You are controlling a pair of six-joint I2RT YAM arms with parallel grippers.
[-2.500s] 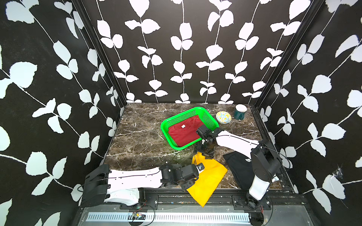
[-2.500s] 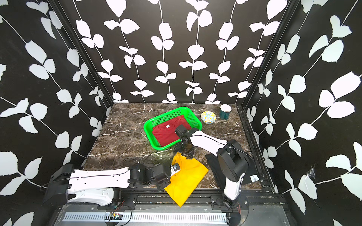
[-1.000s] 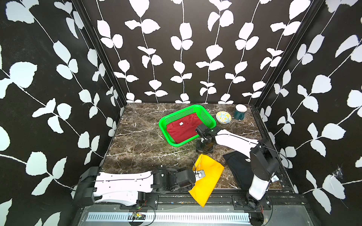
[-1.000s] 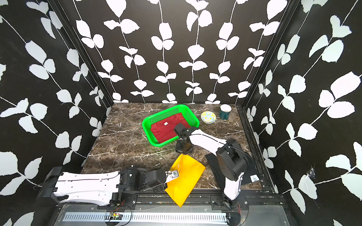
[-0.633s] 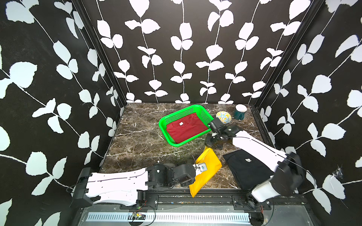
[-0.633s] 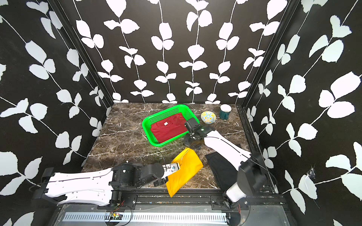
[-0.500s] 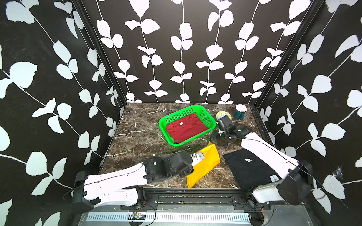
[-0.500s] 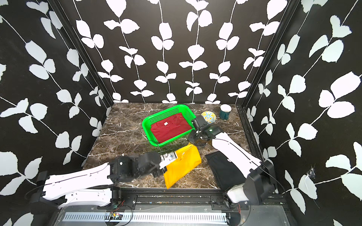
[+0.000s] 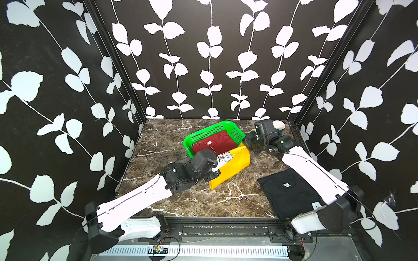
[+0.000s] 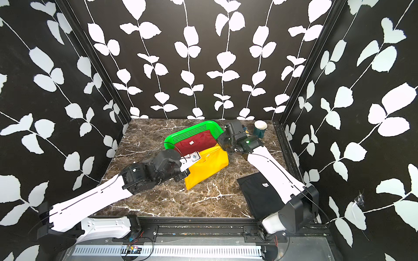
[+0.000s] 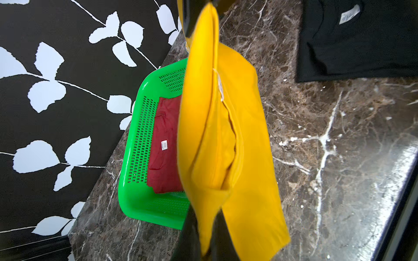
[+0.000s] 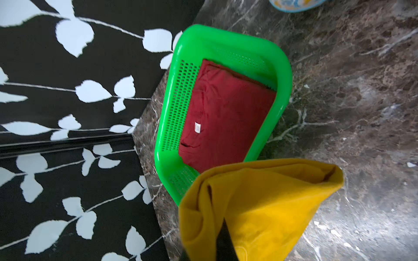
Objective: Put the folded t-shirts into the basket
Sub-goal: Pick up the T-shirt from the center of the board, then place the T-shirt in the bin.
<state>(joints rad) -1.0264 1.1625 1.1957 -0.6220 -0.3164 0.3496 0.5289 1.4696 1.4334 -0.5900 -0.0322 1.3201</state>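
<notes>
**Yellow shirt [image 9: 236,161]: position and grip**

You see the yellow shirt raised by its upper edge beside the near rim of the basket [image 9: 204,135] (overlapping it in both top views). The left hand [image 9: 228,156] and the right hand [image 9: 246,142] are each clamped on one corner. The dark red shirt [image 9: 218,142] lies in the basket; the black shirt [image 9: 288,196] lies flat on the counter [image 9: 162,144].
</notes>
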